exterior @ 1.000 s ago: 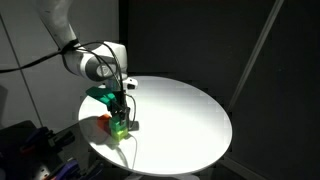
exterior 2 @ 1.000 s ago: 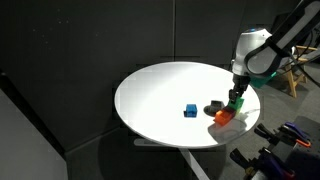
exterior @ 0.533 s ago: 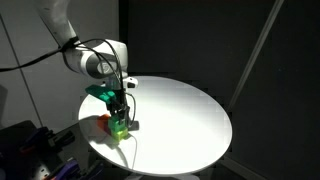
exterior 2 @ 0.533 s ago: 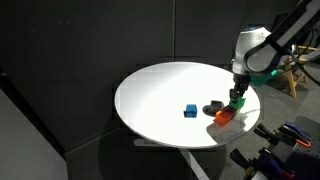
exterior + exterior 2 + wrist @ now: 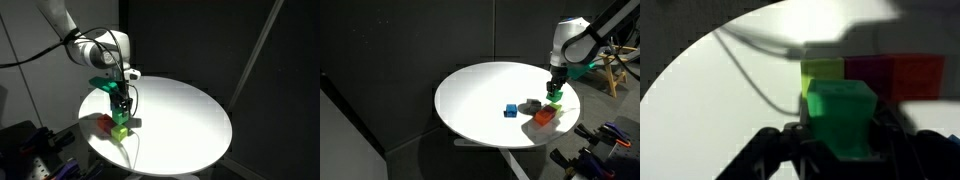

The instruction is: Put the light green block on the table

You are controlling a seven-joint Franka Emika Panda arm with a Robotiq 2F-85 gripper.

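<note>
Light green block (image 5: 840, 115), a small cube of bright green, gripped by the black Robotiq gripper (image 5: 841, 140) just above the round white table (image 5: 190, 110).

The jaws are closed on its sides. It hangs clear of the yellower lime-green cube (image 5: 822, 72) at its 12 o'clock and the red cube (image 5: 910, 75) at 1 o'clock. Lowered straight down, it would probably land on the lime cube. Released from this height, it could bounce toward the rim. The wrist view is blurred, so pad contact is unclear, and a small blue cube (image 5: 510, 110) shows whole in an exterior view only.
</note>
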